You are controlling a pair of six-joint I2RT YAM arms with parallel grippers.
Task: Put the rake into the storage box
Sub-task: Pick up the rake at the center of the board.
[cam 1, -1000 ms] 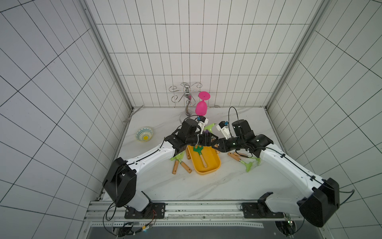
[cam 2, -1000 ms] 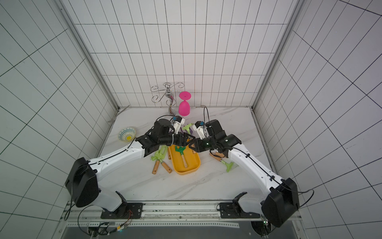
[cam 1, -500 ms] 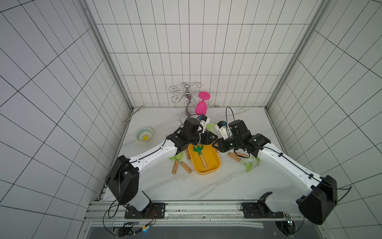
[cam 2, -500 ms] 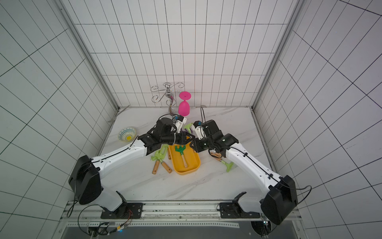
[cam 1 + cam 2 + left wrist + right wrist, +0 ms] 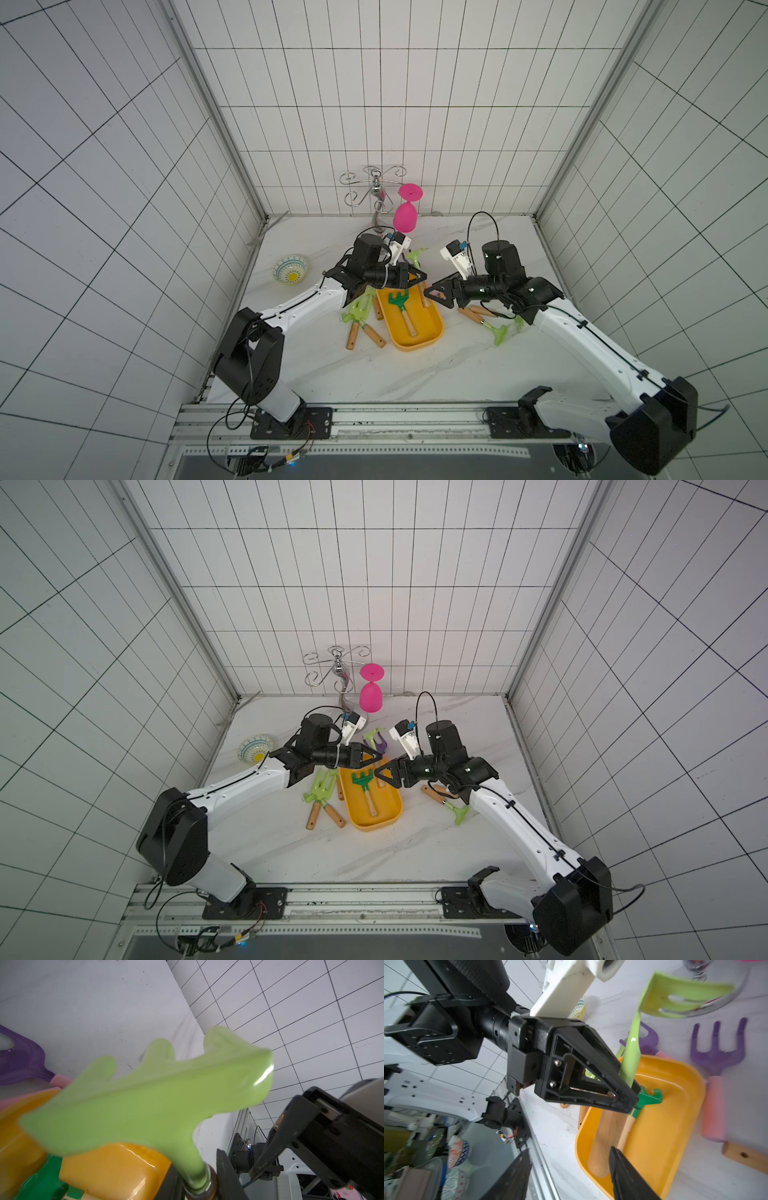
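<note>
Status: placement under way, not finished.

Left claw (image 5: 420,277): clamped on the neck of the light green rake (image 5: 155,1095), just below the head. The right wrist view confirms the grip, with both jaws closed against the neck.

Right claw (image 5: 432,291): jaws apart and holding nothing. It stands just beside the box (image 5: 415,347) at its far end, facing the left claw.

Rake position: tilted steeply. The head is raised above and beyond the far rim of the box, and the wooden handle slopes down in the air above it. The handle's lower end hangs free above the box.

Done so far: the rake has been brought over the box and its handle is still above the walls. A dark green rake (image 5: 400,300) already lies flat inside, along the box's length.

Left to do, as judged: lower or tip the head so the rake lies within the rim, open the left claw, then clear the arm. Released at this angle, the head might hang over the far rim instead of settling inside.

Other items noted: two purple rakes (image 5: 716,1051) lie on the table (image 5: 415,374) beyond the box, and wooden-handled tools (image 5: 357,324) lie to either side. Whether the task covers these cannot be told.
</note>
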